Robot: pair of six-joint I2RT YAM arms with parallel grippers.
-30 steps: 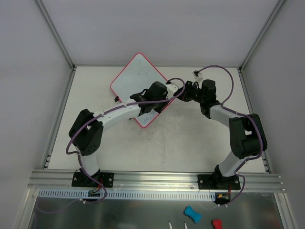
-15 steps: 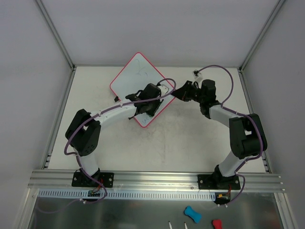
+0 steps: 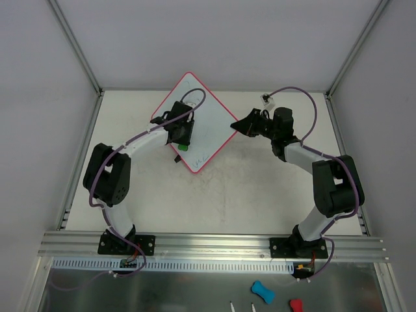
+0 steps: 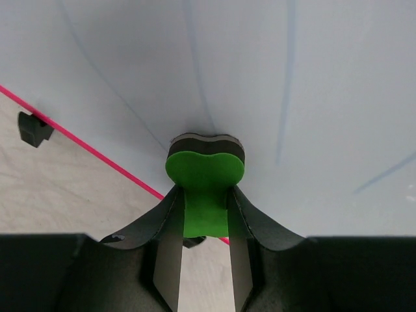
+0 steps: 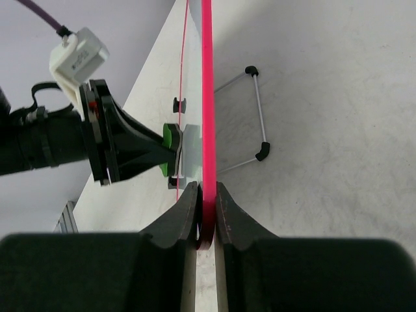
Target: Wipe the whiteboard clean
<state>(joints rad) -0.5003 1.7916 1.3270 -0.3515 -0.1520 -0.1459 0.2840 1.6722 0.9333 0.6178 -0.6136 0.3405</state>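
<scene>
The whiteboard, white with a red-pink rim, stands turned like a diamond at the back of the table. My left gripper is shut on a small green eraser and presses it against the board's face near its lower left edge, where faint blue marks show. My right gripper is shut on the board's right corner rim, seen edge-on between its fingers. The eraser also shows in the right wrist view.
A thin wire stand with black tips lies on the table behind the board. A black clip sits on the board's lower edge. Blue and red objects lie on the metal shelf in front of the arm bases.
My left gripper has swept the eraser from the board's right side across to its left lower part. My right gripper has kept its hold on the corner, and the board has barely shifted.
</scene>
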